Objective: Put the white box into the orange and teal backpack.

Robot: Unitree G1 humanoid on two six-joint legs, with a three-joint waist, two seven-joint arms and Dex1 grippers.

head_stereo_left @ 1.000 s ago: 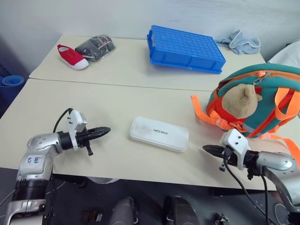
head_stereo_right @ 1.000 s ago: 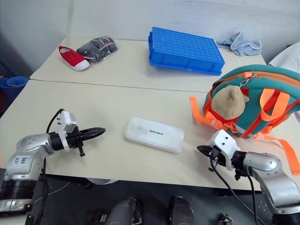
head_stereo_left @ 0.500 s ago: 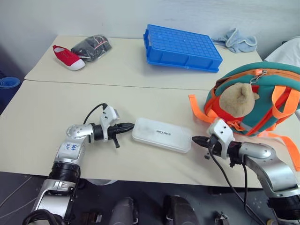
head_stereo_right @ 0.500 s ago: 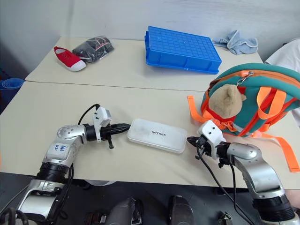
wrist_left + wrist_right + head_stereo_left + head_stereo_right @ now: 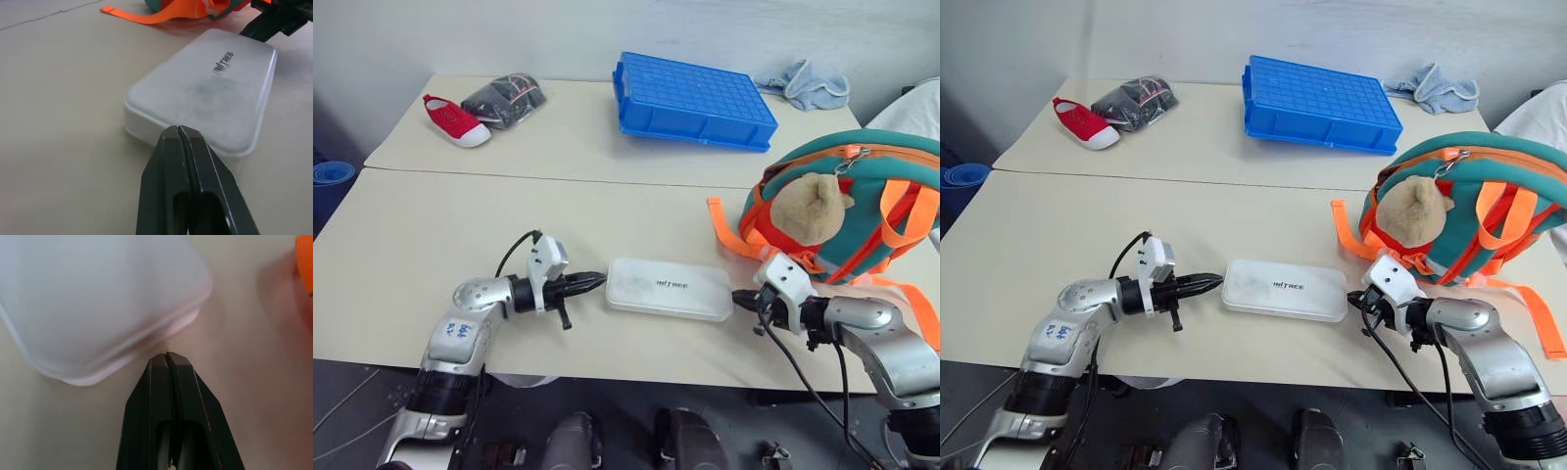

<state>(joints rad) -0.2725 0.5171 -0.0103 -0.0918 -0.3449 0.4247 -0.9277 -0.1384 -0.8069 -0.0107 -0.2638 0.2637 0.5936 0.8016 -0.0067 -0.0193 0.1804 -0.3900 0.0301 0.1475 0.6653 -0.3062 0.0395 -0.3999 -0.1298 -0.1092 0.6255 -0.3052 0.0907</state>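
Shifted rightward: flat white box (image 5: 669,289), dark lettering.

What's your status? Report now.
Left gripper and right gripper shut, at opposite ends of flat white plastic box. Teal-orange backpack beside it. Nothing between.

Bare table (image 5: 460,225) lies open left of the white box (image 5: 668,288), while the orange and teal backpack (image 5: 862,211) crowds its right side.
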